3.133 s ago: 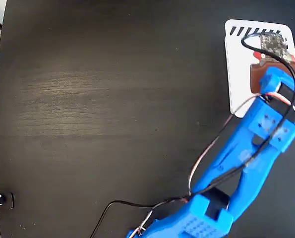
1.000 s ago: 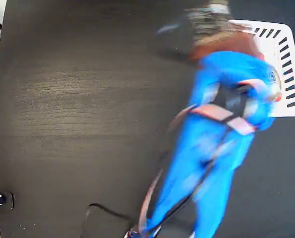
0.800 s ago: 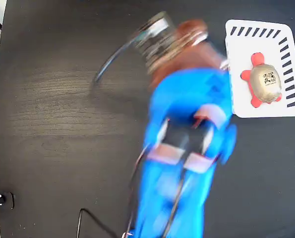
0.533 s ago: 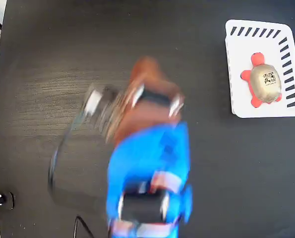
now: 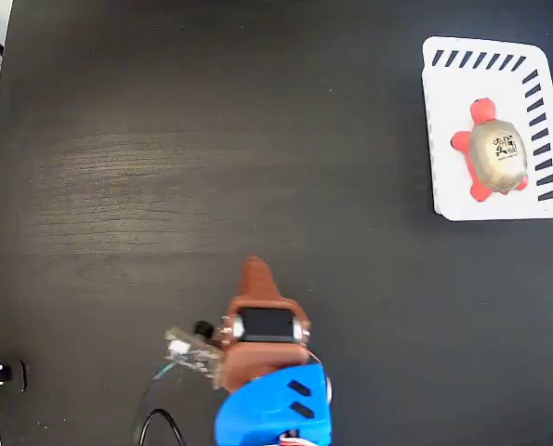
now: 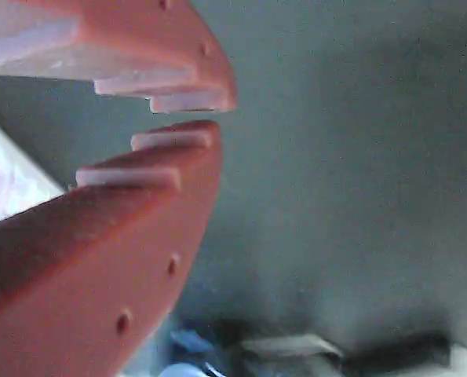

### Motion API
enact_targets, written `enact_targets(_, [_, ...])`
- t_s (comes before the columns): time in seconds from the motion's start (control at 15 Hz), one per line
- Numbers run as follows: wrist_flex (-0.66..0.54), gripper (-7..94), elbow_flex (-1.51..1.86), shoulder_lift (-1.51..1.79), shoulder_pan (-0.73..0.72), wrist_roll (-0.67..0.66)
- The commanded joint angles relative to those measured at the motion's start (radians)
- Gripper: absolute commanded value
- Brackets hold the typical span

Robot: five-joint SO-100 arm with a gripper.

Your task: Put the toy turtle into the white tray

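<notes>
- Orange-brown gripper (image 5: 254, 271) sits low over the table's bottom edge in the fixed view, folded in close above the blue arm (image 5: 274, 409); this reads as a parked pose, well apart from both task things.
- Its jaws are nearly together with nothing between them: the wrist view shows the fingertips (image 6: 187, 100) separated by only a thin gap, empty, dark table (image 5: 164, 139) behind.
- Resting inside the white tray (image 5: 439, 139), near the table's top right corner, is the toy turtle (image 5: 495, 153), shell up, red head towards the tray's slotted top edge.
- Its red feet lie on the tray floor, clear of the rim, so it looks settled rather than balanced.
- Judging from this, the placing is done; nothing holds the turtle.
- A cable (image 5: 155, 423) loops by the bottom edge, left of the arm.
</notes>
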Motion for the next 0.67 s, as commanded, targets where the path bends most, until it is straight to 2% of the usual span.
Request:
enact_targets(0.0, [0.037,-4,0.089,0.098,-0.014,-0.008])
enact_targets(0.4, [0.164,-4,0.175,0.236,-0.011,0.002])
enact_targets(0.53, [0.249,-2,0.172,0.253,-0.015,0.006])
enact_targets(0.6, [0.249,0,0.169,0.255,-0.017,0.006])
